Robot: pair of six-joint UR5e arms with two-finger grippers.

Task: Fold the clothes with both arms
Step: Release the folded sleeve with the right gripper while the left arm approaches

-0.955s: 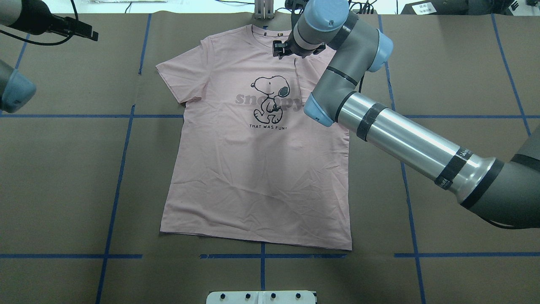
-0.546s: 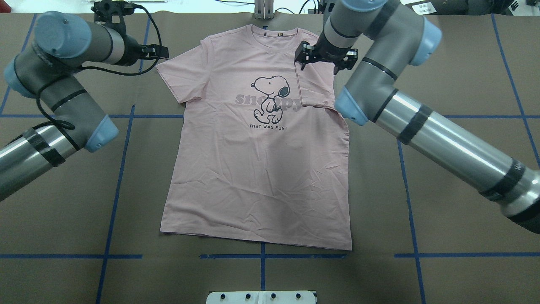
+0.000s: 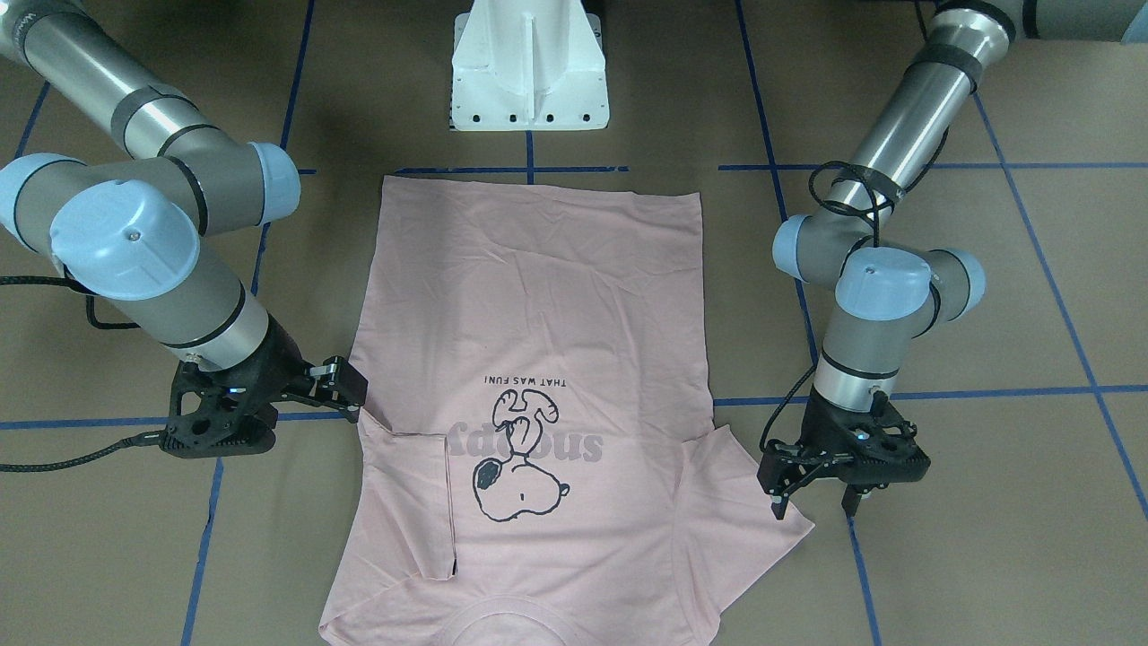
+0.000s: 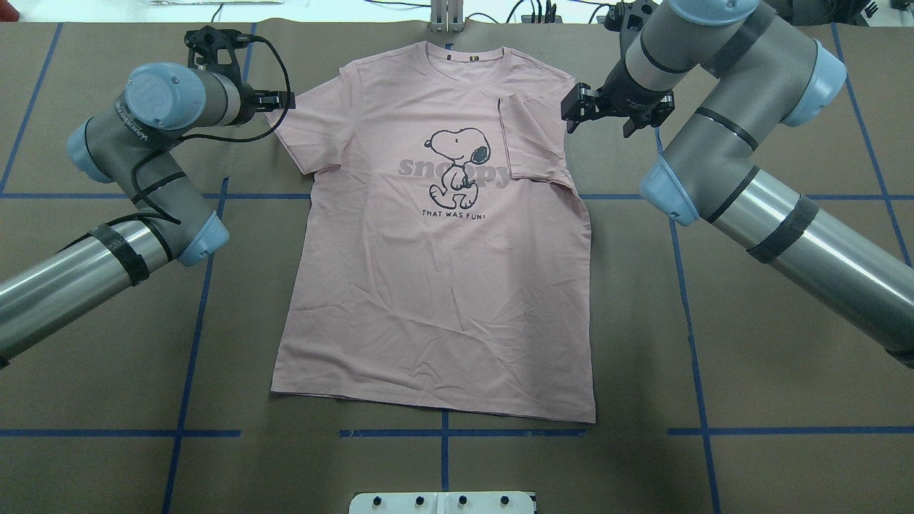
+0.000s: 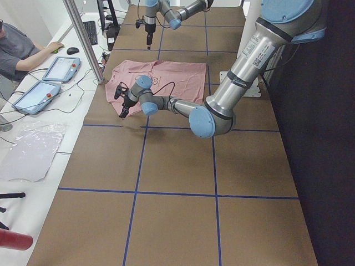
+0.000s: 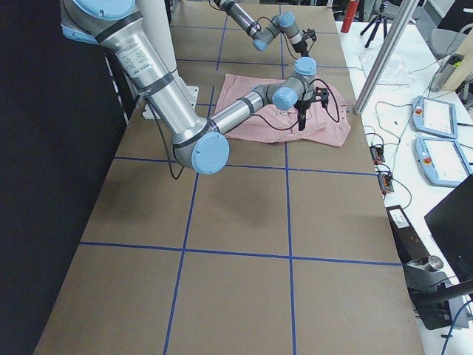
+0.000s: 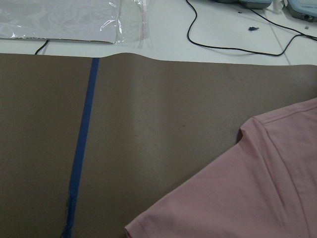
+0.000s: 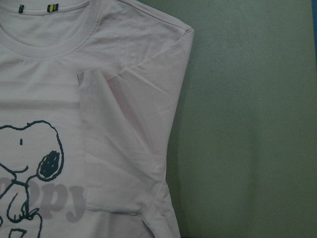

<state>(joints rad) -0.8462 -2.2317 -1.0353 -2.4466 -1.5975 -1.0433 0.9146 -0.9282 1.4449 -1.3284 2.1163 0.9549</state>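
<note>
**A:** Front-facing camera first. Where's the T-shirt [image 3: 538,296]?
**B:** Flat on the brown paper table cover [image 3: 987,538], print up, with its collar [image 3: 511,625] cut off by the bottom edge. One sleeve [image 3: 408,502] is folded inward over the chest and the spread sleeve [image 3: 735,525] lies open. The left gripper [image 3: 812,507] hangs at that sleeve's outer edge, fingers wide apart and empty.
**A:** The right gripper [image 3: 348,388]?
**B:** Just beside the folded side, seen edge-on, so its gap is hard to read here.
**A:** Overhead?
**B:** There its jaws stand apart, holding nothing, just off the shoulder. The cloth is soft and lightly creased, the hem straight.
**A:** The side cameras?
**B:** Both grippers are open and empty. A person's arm [image 5: 34,55] at the desk is cropped by the frame.
**A:** Left wrist?
**B:** A sleeve corner, matte paper, one blue tape line [image 7: 81,144] and crinkled clear plastic [image 7: 64,20].
**A:** Right wrist?
**B:** The folded sleeve's stitched edge, and the cartoon dog [image 8: 34,163] half cropped
</note>
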